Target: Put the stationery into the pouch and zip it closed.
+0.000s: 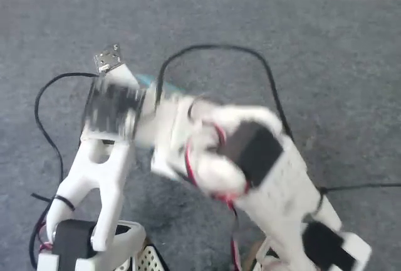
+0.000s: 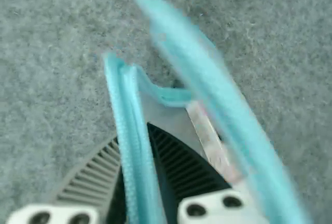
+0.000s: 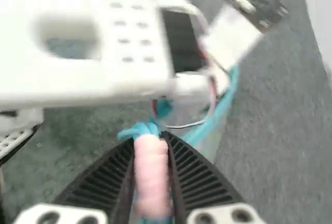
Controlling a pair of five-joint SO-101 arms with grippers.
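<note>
In the high view the blurred white left arm (image 1: 109, 111) and right arm (image 1: 250, 152) hide all but a sliver of the turquoise fabric pouch (image 1: 150, 83). The pale pink cylindrical item (image 3: 150, 177) in the right gripper (image 3: 150, 140) is too blurred to identify.

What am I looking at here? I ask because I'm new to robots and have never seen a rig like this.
These are two small white robot arms on a grey carpeted surface. One picture looks down from a fixed camera: the left arm and the right arm meet over a turquoise pouch. The other two pictures come from cameras on the wrists, each looking along its own gripper. The left gripper pinches the pouch's zipper edge. The right gripper holds a pink item, too blurred to name, close to the pouch.
</note>
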